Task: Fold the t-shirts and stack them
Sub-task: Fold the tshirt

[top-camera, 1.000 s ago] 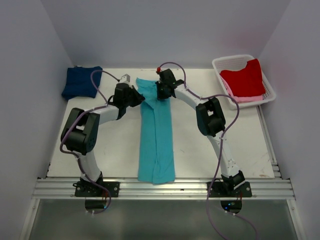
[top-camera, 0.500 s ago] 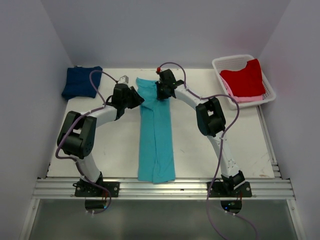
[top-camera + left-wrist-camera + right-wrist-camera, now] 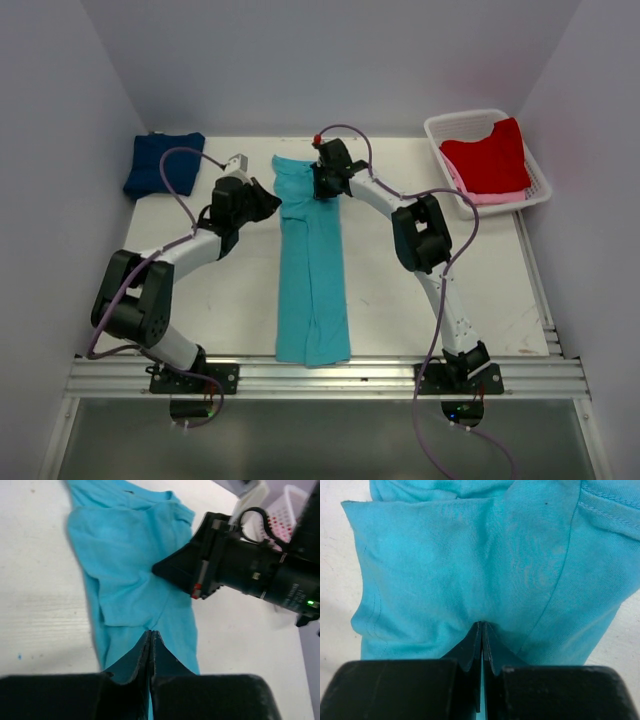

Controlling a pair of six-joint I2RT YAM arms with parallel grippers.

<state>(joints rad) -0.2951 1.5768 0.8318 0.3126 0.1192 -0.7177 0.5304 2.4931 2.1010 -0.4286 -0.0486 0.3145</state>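
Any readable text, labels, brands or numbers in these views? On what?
No readable text anywhere.
Faint pale marks on the right arm's black housing, beside its green light: too blurred to read.
No print shows on the turquoise t-shirt, navy t-shirt, red t-shirt or white basket.

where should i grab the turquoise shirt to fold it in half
Pinch the two far corners at the collar end of the turquoise shirt, coming down from above, one from each long side. It lies flat as a long narrow strip, so that end can likely carry over toward the near hem.
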